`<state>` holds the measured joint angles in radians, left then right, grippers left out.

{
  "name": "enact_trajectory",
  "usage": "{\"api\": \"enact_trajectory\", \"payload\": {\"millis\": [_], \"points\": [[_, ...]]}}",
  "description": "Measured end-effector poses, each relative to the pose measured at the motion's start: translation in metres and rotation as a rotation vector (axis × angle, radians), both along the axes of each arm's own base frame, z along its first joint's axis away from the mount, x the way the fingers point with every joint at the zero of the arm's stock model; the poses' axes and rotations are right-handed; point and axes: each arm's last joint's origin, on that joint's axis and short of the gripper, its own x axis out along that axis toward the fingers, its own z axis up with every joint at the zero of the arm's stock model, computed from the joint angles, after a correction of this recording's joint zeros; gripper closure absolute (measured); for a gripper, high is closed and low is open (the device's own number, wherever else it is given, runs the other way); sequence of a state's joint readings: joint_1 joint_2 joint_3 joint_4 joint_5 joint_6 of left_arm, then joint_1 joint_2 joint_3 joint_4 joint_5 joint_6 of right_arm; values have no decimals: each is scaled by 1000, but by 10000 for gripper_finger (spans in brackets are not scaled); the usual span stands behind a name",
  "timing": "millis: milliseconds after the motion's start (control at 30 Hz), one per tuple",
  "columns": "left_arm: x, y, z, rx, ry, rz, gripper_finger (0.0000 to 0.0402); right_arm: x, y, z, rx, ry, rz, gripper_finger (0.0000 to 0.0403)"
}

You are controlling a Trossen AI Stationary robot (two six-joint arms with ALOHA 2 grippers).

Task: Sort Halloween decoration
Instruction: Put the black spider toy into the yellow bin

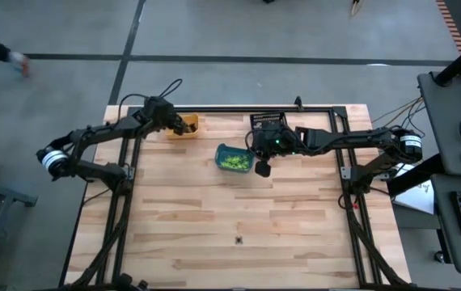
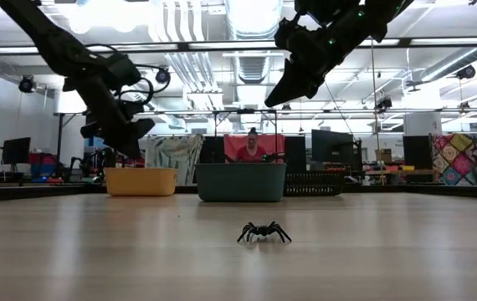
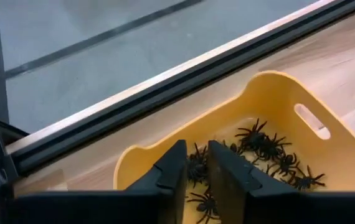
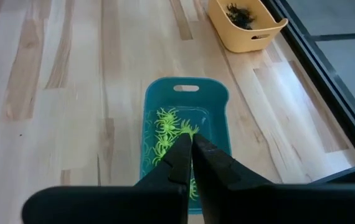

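An orange bin [image 3: 277,93] near the table's far edge, left of centre, holds several black spider trinkets [image 3: 271,149]. My left gripper [image 3: 197,163] hovers over it [image 1: 183,124], fingers a little apart; a black spider [image 3: 196,172] shows in the gap. A teal bin [image 4: 187,99] holds lime green spiders [image 4: 168,127]. My right gripper [image 4: 191,142] hangs shut and empty above the teal bin's right end [image 1: 261,168]. One black spider [image 2: 264,232] stands on its legs on the table's near middle [image 1: 238,239]. My left gripper points slanting down into the orange bin from the table's left. A black spider shows in the narrow gap between its fingers [image 3: 176,168]. Whether the fingers touch it or it lies in the bin below, I cannot tell.
A black mesh bin [image 1: 267,123] stands at the far edge, right of the teal bin. Black frame rails [image 3: 165,87] run along the table's far edge behind the orange bin. Bare wood lies across the near half. People show in the room beyond [image 2: 251,146].
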<state>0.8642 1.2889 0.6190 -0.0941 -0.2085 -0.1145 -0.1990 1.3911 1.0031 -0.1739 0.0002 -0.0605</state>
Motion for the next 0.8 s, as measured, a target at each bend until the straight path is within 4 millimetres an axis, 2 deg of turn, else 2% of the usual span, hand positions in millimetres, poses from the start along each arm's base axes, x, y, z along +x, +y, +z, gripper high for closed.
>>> {"api": "enact_trajectory", "payload": {"millis": [167, 333, 567, 800], "points": [[4, 1, 7, -30, 9, 2, 322, 1, 4, 0, 0, 2, 13, 394], [12, -20, 26, -4, -57, -57, 310, 0, 6, 2, 15, -7, 11, 394], [27, -91, 47, 18, -263, -281, 309, 1, 17, 4, 103, -26, 60, 394], [44, -175, 46, 57, -534, -582, 309, 7, 56, -1, 157, -14, 160, 394]]}}
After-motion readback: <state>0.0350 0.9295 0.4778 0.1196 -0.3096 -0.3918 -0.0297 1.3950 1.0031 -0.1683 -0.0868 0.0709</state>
